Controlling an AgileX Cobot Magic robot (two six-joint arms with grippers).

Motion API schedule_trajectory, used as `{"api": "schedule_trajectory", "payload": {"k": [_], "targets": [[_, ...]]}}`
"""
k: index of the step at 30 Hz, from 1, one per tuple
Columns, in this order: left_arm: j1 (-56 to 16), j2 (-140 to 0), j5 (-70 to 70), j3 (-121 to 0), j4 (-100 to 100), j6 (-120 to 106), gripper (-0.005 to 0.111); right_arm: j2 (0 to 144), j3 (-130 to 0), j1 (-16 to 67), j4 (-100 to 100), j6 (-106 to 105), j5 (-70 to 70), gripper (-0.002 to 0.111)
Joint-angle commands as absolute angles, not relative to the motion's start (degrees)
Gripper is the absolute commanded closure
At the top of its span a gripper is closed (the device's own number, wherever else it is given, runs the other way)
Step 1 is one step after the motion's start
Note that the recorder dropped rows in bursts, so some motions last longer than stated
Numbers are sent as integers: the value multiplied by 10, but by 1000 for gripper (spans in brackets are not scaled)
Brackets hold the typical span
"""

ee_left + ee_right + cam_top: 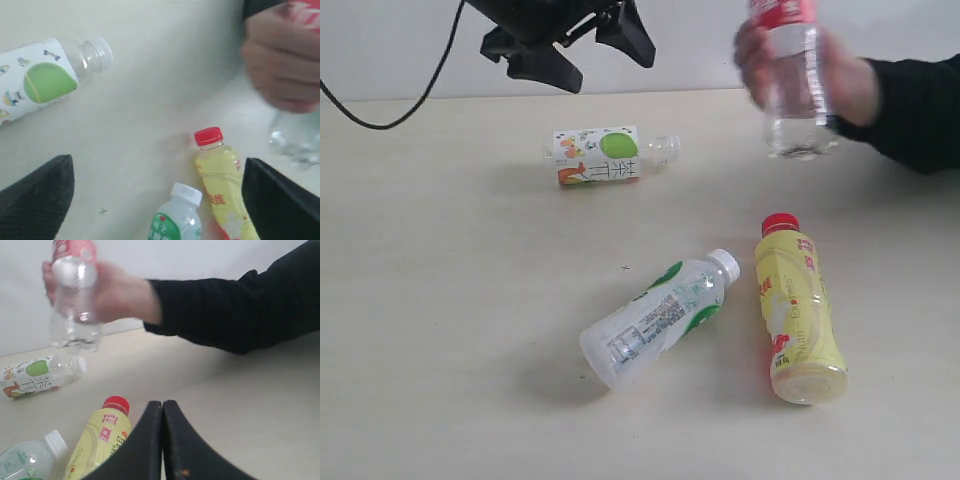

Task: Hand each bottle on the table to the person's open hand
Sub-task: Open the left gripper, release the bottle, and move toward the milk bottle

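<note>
Yellow red-capped plastic bottle (798, 312) lies by the surface's (440, 300) front edge; my left hand (156, 167) gapes empty, right hand (162, 412) pinched closed.

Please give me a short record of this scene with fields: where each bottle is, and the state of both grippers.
cola bottle: held in the hand, off the table
fruit-label bottle: lying on the table, at the back in the exterior view
white-capped bottle: lying on the table, front centre
yellow bottle: lying just right of the white-capped bottle
bottles on table: three
left gripper: open, empty, above the table
right gripper: shut, empty
</note>
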State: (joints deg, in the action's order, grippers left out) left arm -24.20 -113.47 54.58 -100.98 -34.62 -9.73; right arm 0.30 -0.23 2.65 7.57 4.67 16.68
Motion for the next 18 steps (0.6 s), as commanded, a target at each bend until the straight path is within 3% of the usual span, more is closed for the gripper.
{"api": "schedule_trajectory", "payload": {"k": [1,10,18], "targets": [[-240,-1104,573,-1014,-294,-136,21,0,0,26,75,46,163,108],[-263,-1097,697,-1014,-237,-188,21,0,0,26,75,46,163,108],[-331,-1097,700,-1014,-132,-176,21,0,0,26,75,46,163,108]]}}
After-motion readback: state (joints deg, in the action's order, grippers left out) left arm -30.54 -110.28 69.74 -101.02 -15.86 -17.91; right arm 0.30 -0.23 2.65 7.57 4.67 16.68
